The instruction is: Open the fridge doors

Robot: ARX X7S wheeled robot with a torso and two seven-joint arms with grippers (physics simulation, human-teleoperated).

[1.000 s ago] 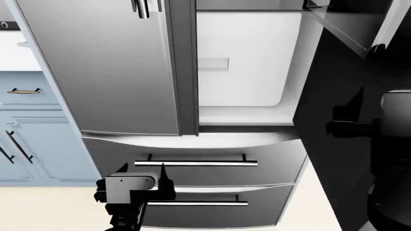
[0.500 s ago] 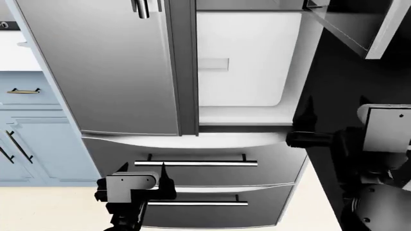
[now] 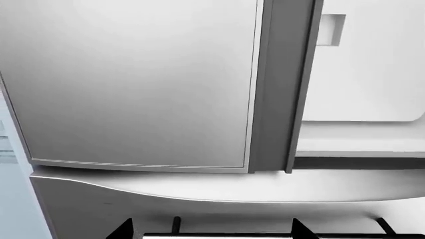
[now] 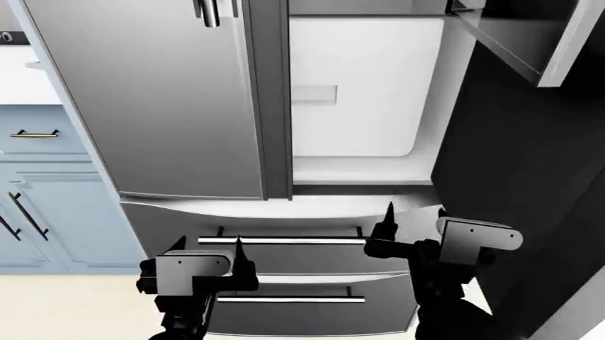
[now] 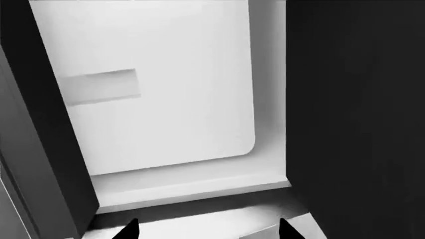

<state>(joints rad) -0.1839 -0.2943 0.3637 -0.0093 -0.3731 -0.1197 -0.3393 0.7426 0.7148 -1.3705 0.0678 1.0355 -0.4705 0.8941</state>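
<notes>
The left fridge door (image 4: 161, 99) is shut, its dark handle (image 4: 206, 10) cut off at the upper edge of the head view. The right fridge door (image 4: 515, 163) is swung out, showing its dark inner side and the white interior (image 4: 364, 92). My left gripper (image 4: 209, 248) is open, low in front of the upper drawer, holding nothing. My right gripper (image 4: 414, 216) is open below the open compartment, beside the open door. The left wrist view shows the shut door (image 3: 133, 79) above my left gripper (image 3: 211, 231). The right wrist view shows the interior (image 5: 159, 99), the open door (image 5: 359, 109) and my right gripper (image 5: 208, 231).
Two wide steel drawers with bar handles (image 4: 288, 241) (image 4: 288, 299) lie below the doors. Light-blue cabinets (image 4: 38, 205) stand to the left. A door shelf (image 4: 515, 35) juts from the open door at the upper right. Pale floor (image 4: 66, 304) shows at lower left.
My right arm has moved left and down, away from the open door's inner side to a spot in front of the upper drawer. The left arm and both doors have not moved.
</notes>
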